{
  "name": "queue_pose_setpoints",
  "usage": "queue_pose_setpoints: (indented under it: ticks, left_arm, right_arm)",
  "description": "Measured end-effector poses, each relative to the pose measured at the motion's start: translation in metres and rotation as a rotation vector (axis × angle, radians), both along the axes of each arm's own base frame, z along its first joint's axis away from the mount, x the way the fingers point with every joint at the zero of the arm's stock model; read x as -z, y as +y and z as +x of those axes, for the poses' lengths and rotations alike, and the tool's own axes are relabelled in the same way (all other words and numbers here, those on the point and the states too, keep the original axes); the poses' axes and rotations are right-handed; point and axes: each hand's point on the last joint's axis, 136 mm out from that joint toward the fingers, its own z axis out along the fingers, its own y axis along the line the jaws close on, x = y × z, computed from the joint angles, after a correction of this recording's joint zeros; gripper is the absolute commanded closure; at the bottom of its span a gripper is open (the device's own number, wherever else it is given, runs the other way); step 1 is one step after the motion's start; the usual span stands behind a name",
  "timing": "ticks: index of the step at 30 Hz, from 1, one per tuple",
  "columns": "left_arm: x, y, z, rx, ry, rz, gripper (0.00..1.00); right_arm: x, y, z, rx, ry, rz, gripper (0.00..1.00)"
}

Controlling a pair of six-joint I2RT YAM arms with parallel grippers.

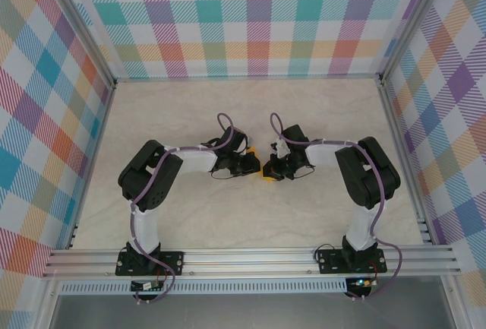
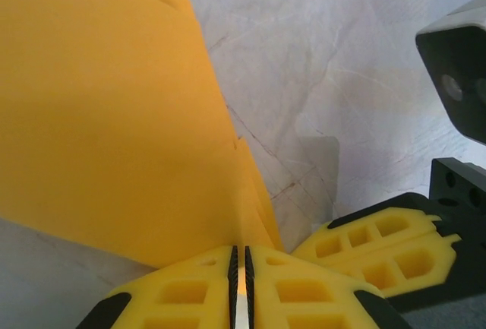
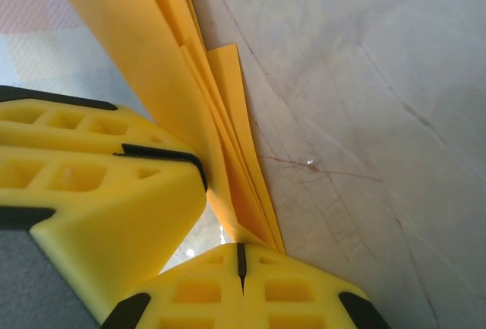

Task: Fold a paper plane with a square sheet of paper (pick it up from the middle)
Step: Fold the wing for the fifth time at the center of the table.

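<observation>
Pinching the edge of the folded paper (image 2: 114,116) with the left gripper (image 2: 239,268), fingers nearly touching on the thin layers. Clamping the same edge just beside it with the right gripper (image 3: 241,268) — fingers pressed tight on the paper. Holding the orange-yellow layers, fanning apart, between both grippers at the middle of the pale table (image 1: 250,109).

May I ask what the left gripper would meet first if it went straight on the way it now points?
Most likely the table, just beyond the folded paper that the left gripper pinches. The right gripper, shut on the same paper, sits close beside that line, so depth leaves some doubt.
</observation>
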Motion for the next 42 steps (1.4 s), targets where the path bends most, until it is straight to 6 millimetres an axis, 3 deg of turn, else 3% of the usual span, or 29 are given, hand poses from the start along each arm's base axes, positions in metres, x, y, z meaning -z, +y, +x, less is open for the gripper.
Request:
queue_pose_setpoints:
  ticks: [14, 31, 42]
  left_arm:
    - [0.002, 0.008, 0.01, -0.01, -0.021, 0.084, 0.89]
    - [0.002, 0.063, 0.067, -0.095, -0.038, 0.113, 0.88]
    - [0.003, 0.076, 0.081, -0.104, -0.003, 0.095, 0.89]
  right_arm:
    - [0.001, -0.002, -0.001, 0.0, -0.002, -0.009, 0.99]
    - [0.003, -0.003, -0.002, 0.001, -0.004, -0.015, 0.99]
    - [0.003, -0.003, -0.003, 0.001, -0.003, -0.015, 0.99]
